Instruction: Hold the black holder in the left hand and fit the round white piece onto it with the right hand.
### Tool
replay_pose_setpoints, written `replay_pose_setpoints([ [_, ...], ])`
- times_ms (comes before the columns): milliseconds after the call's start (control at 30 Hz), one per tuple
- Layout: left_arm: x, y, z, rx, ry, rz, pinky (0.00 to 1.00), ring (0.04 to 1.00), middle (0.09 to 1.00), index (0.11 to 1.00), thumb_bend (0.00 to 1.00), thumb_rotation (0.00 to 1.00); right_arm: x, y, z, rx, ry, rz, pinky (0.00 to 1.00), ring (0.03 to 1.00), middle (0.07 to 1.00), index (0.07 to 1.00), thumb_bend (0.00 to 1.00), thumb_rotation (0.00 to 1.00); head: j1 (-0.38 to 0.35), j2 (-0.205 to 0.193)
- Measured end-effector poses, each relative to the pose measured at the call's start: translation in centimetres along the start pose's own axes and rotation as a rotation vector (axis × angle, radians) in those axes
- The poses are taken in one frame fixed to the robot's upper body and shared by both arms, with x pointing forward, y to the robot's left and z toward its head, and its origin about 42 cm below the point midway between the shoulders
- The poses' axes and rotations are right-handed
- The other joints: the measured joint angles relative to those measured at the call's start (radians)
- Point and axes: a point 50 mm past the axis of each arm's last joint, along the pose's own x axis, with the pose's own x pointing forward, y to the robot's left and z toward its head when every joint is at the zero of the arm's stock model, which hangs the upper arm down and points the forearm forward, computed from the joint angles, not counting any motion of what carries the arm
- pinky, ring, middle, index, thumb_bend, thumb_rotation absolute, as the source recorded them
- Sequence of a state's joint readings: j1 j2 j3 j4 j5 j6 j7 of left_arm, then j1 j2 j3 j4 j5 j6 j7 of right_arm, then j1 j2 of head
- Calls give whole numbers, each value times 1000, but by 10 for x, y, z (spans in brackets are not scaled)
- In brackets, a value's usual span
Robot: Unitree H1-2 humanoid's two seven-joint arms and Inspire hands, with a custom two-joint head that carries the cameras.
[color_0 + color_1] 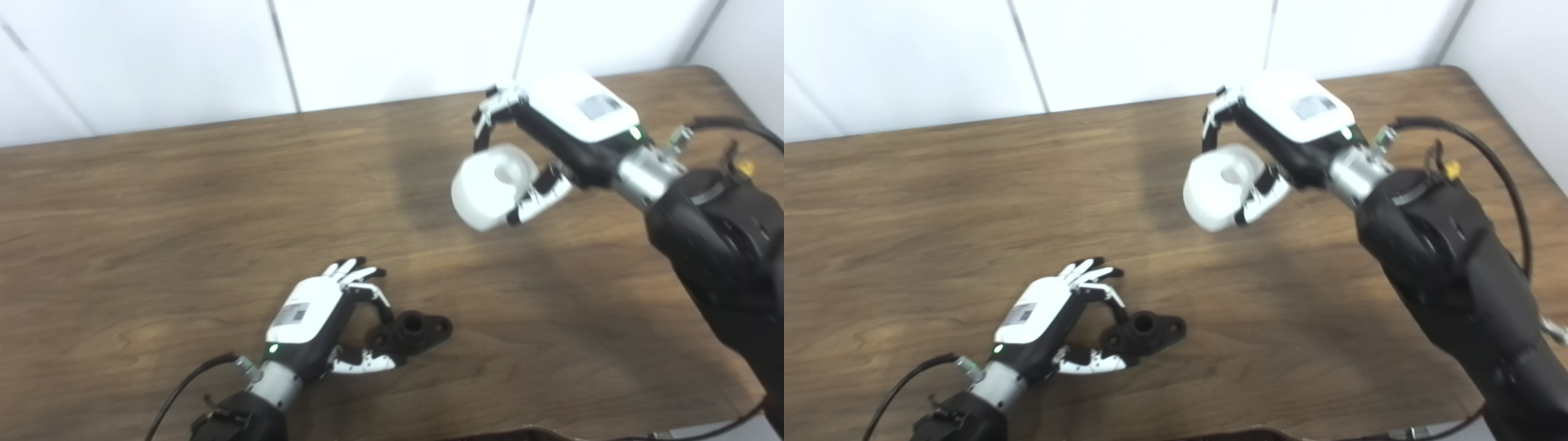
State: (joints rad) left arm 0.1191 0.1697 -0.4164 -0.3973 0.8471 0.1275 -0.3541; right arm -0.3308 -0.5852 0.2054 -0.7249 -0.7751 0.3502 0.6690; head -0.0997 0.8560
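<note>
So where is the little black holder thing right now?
The small black plastic holder sits low on the brown wooden table, near its front edge, right beside the left hand.

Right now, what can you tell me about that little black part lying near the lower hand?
The black holder is a small, matte piece that looks like plastic: a short raised tube with an open round hole on top, standing on a flat base with rounded lobes at either side. It sits on the wooden table, near the front edge. The left hand is at its left side, thumb and a fingertip pinching that end. The round white piece is held well away from it, up to the right.
</note>
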Motion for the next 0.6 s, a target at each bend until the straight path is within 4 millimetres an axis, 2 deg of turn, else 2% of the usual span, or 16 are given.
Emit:
replay_pose_setpoints([
  [233, 6, 0, 5, 21, 9, -8, 972, 976, 878, 493, 505, 54, -9, -2, 21, 19, -73, 25, 903, 874, 757, 483, 525, 135, 46, 28],
  [433, 10, 1, 9, 20, 20, -4, 967, 968, 871, 492, 506, 54, -16, 0, 40, 53, -136, 53, 937, 903, 770, 483, 524, 133, 49, 37],
  [600, 11, 1, 10, 28, 21, -5, 967, 967, 871, 492, 507, 55, -16, 1, 47, 67, -163, 72, 905, 896, 763, 482, 525, 136, 41, 54],
])
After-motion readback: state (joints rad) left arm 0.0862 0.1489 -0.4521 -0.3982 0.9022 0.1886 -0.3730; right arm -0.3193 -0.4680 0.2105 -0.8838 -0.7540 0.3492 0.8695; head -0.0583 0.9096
